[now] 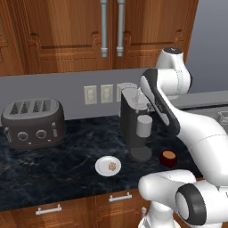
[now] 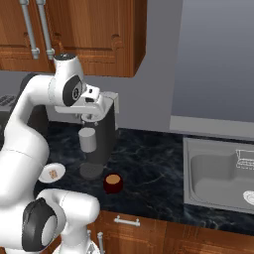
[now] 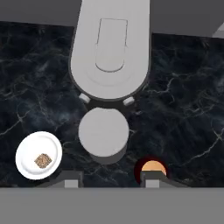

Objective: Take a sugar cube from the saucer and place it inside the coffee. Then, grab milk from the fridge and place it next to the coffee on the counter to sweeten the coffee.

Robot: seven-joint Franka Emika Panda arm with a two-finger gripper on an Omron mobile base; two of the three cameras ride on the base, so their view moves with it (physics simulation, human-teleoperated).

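The white saucer [image 1: 104,163] [image 3: 30,148] lies on the black marble counter [image 1: 67,164], with the tan sugar cube [image 1: 112,167] [image 3: 42,160] on it. The dark red coffee [image 1: 168,158] [image 2: 113,183] [image 3: 152,168] stands to the right of the coffee machine's base. My gripper [image 3: 111,180] [image 2: 90,119] hangs high over the coffee machine, pointing down, open with nothing between its fingers. In the hand view the saucer is off to the lower left and the coffee sits by the right fingertip [image 3: 151,180]. The milk and the fridge are out of view.
The dark grey coffee machine [image 1: 136,127] [image 3: 111,48] with its grey cylinder [image 3: 103,131] stands between saucer and coffee, right under the hand. A toaster [image 1: 33,122] sits at the left. A sink [image 2: 223,173] is at the right. Wooden cabinets hang overhead.
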